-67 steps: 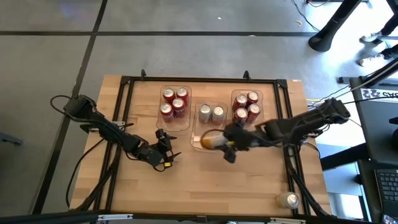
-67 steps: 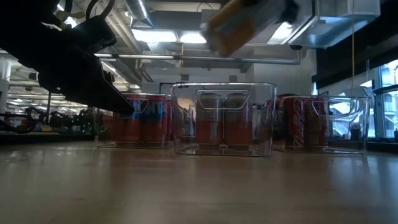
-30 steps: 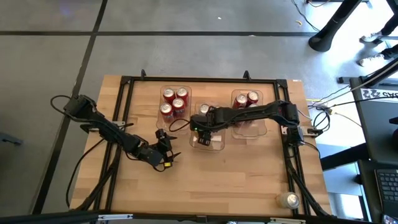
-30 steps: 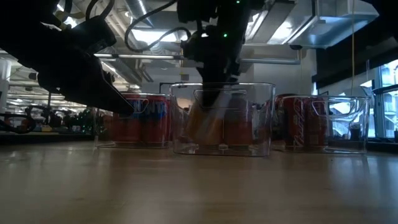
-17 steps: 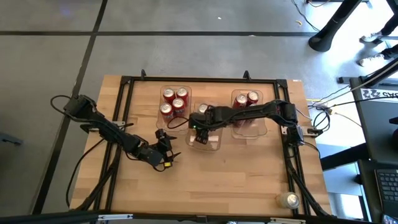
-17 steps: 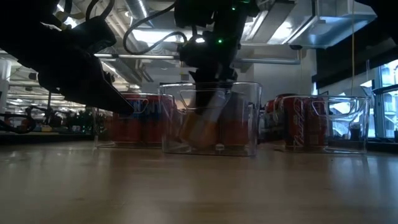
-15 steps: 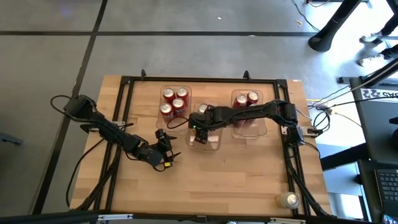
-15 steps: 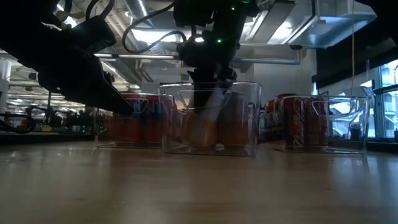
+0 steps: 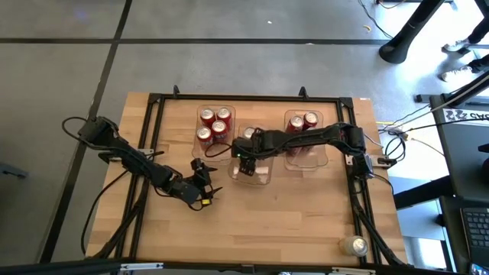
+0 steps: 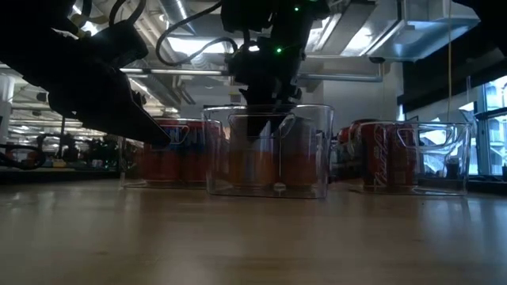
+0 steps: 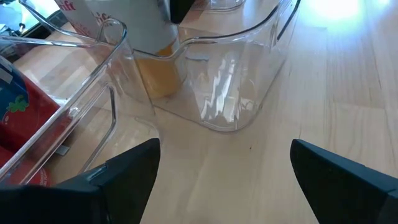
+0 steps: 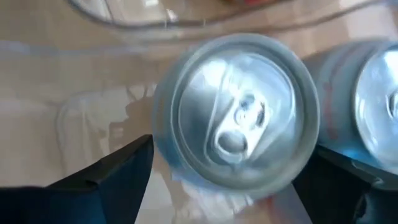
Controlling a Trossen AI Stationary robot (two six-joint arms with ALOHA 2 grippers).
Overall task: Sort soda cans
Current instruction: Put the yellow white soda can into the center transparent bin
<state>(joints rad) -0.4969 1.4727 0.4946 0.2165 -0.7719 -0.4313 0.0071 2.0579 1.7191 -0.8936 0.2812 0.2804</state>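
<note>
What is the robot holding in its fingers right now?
Nothing. The right gripper stands open around a pale can in the middle bin, fingers off it. The left gripper is open and empty.

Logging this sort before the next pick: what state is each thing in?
Left bin: four red cans, upright.
Middle bin: pale cans inside, one straight below the right end effector.
Right end effector: open.
Right bin: red cans.
Stray can: outside the bins.
Left end effector: open, empty.
</note>
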